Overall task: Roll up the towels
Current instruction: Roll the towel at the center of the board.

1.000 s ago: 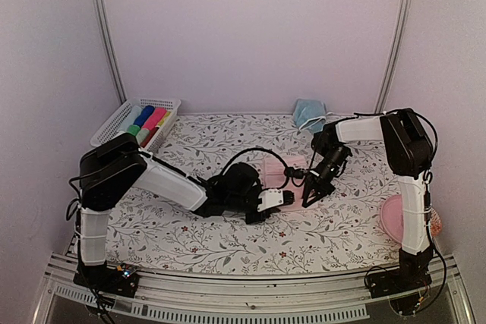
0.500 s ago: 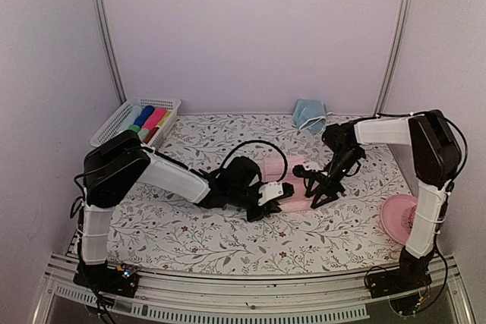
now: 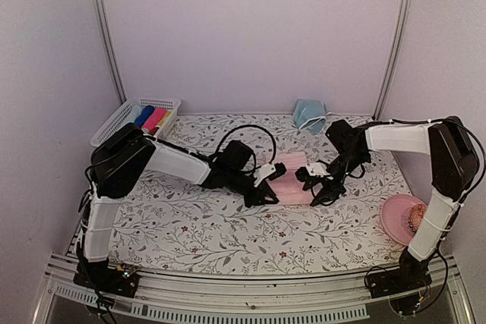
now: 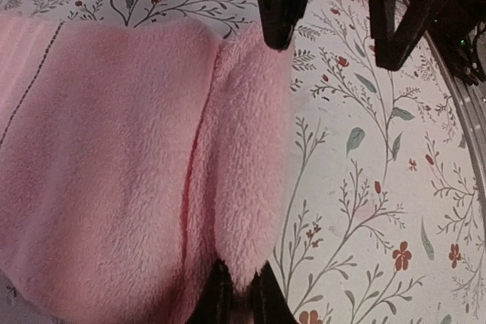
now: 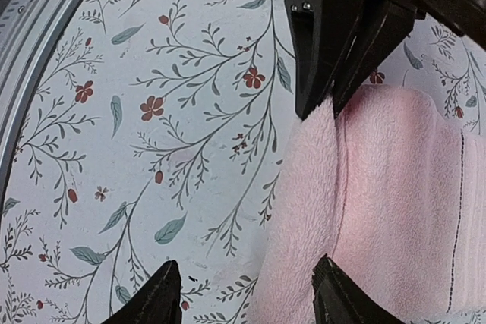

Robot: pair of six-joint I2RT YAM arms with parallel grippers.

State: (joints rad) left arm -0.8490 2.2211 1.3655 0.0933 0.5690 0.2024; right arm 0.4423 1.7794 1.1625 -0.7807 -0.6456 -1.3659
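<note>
Towel: a pink towel (image 3: pixel 292 180) lies at the middle of the table between the two claws, its near edge turned over into one narrow roll
Left gripper: the left gripper (image 4: pixel 241 294) is pinched tight on one end of that roll, its fingers all but meeting through the pile
Right gripper: the right gripper (image 5: pixel 247 294) stands spread wide at the other end, with one finger against the roll and the other over bare cloth; it holds nothing
Progress: the job looks barely begun, with a single turn made and most of the towel flat beyond it, towards the back wall
Left to do: the roll has to be carried across the rest of the cloth, and the open claw would need a grip first; no second loose towel is in sight
Basket: a white basket (image 3: pixel 114 123) in the far left corner holds coloured rolls; whether they are finished towels cannot be told
Surface: a floral tablecloth (image 3: pixel 190 225) covers the table, with a blue face mask (image 3: pixel 309 115) at the back and a pink dish (image 3: pixel 391 214) near the right arm's base
Room: plain pale walls, two metal uprights and a metal rail along the near edge
</note>
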